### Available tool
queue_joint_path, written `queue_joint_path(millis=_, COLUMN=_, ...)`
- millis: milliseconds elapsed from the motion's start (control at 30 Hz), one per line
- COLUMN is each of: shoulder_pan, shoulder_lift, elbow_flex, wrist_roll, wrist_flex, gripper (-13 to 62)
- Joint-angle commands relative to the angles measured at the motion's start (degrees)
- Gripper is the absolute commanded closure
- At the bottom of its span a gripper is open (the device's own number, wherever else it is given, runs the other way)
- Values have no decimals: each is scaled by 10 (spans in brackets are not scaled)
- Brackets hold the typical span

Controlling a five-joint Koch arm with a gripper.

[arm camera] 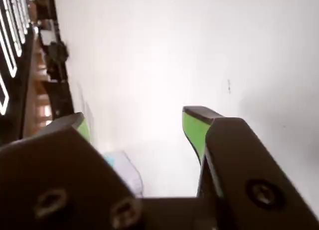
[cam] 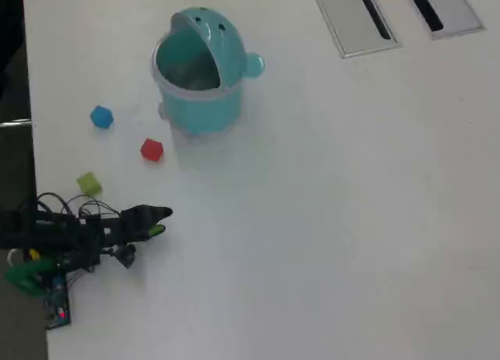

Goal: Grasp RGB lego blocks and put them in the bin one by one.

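In the overhead view the teal bin (cam: 199, 75) stands at the upper left of the white table, its hood opening facing up. The blue block (cam: 101, 116), the red block (cam: 151, 150) and the yellow-green block (cam: 89, 183) lie apart on the table to the left of and below the bin. My gripper (cam: 160, 221) sits below the blocks, pointing right, apart from all of them. In the wrist view the gripper (arm camera: 134, 117) is open; its green-padded fingers (arm camera: 195, 127) have white table and part of a pale and teal object between them. No block shows in that view.
Two grey recessed panels with dark slots (cam: 355, 20) lie at the table's top right. The table's left edge (cam: 31, 141) runs close by the arm's base and wires (cam: 55, 235). A blurred pale patch (arm camera: 127, 172) sits by the left jaw in the wrist view.
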Motion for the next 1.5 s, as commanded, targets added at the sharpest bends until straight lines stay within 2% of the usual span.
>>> queue_joint_path(millis=0, shoulder_pan=-3, shoulder_lift=33, elbow_flex=37, wrist_roll=-22, wrist_flex=-91, gripper=160)
queue_joint_path(millis=133, shoulder_pan=-4, shoulder_lift=32, elbow_flex=37, wrist_roll=-75, wrist_flex=-186, gripper=164)
queue_joint_path(millis=500, shoulder_pan=-16, shoulder_lift=34, elbow_flex=19, wrist_roll=-155, wrist_flex=-290, gripper=162)
queue_joint_path(millis=600, shoulder_pan=-46, shoulder_lift=34, elbow_flex=19, wrist_roll=-179, wrist_flex=-329, gripper=164)
queue_joint_path(millis=733, shoulder_pan=-74, shoulder_lift=36, elbow_flex=15, wrist_roll=-314, wrist_flex=-363, gripper=164)
queue_joint_path(millis=1133, shoulder_pan=-173, shoulder_lift=37, elbow_flex=-56, wrist_roll=-528, wrist_flex=-388, gripper=166)
queue_joint_path(millis=1233, shoulder_pan=-239, shoulder_lift=36, elbow_flex=-83, wrist_roll=-606, wrist_flex=-388, gripper=164)
queue_joint_path(millis=1467, shoulder_pan=-331, shoulder_lift=37, elbow_flex=-129, wrist_roll=-680, wrist_flex=-344, gripper=164)
